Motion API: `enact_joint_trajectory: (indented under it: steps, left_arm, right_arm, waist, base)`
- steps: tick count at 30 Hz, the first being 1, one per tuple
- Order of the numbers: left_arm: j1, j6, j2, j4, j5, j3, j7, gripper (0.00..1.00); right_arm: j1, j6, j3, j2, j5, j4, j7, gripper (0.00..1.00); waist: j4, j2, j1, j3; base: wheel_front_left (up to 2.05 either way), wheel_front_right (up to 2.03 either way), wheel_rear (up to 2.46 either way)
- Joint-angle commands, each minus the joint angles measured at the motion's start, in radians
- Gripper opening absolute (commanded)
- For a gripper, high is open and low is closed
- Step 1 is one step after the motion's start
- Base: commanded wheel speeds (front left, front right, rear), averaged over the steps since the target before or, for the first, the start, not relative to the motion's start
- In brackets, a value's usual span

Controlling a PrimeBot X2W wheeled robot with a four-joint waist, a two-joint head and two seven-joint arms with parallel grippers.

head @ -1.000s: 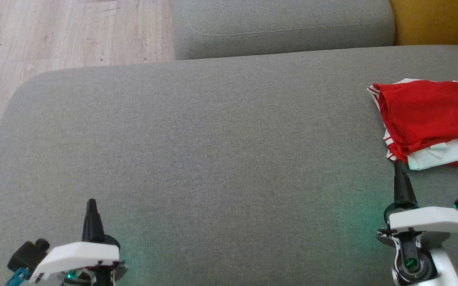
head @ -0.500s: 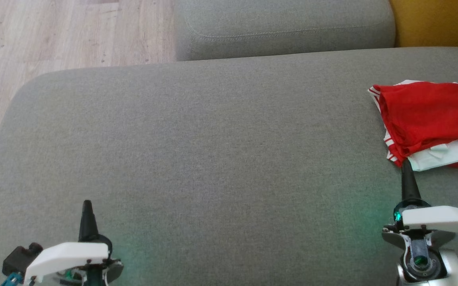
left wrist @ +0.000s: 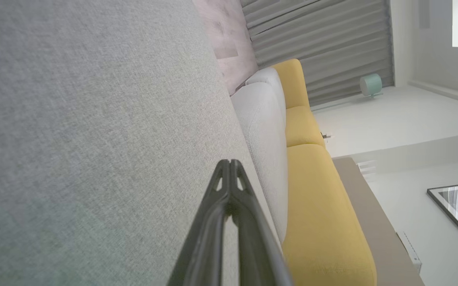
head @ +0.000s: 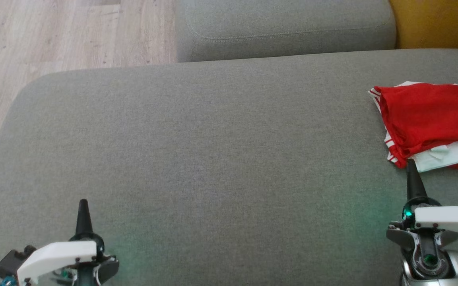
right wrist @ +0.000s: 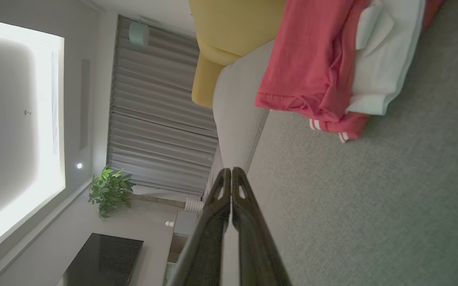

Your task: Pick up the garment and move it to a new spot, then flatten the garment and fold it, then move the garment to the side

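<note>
The red-and-white garment [head: 427, 115] lies folded near the right edge of the grey sofa seat [head: 213, 159], just beyond the right pincer [head: 411, 163], which is pressed together on nothing. The left pincer [head: 82, 203], well apart, is likewise closed and empty. The cloth looks light, soft and limp, so it is probably best pinched through all layers at the near corner, lest the fold slump.
</note>
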Motion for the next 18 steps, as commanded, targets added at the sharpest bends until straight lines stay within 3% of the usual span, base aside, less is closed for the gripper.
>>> enact_joint_trajectory:
  steps: [1,18]
  left_arm:
    - [-0.059,-0.011,0.004,-0.038,-0.031,0.045,0.010,0.00]
    - [-0.064,-0.030,0.004,-0.047,-0.190,0.081,0.057,0.00]
  right_arm:
    - [-0.022,-0.001,0.008,-0.018,0.038,-0.040,0.010,0.00]
    - [-0.017,-0.001,-0.020,-0.017,0.212,-0.054,0.057,0.00]
  waist:
    - [0.000,0.0000,0.0000,-0.001]
    - [0.004,0.0000,0.0000,-0.006]
  base:
    - [0.00,0.00,0.00]
    - [0.00,0.00,0.00]
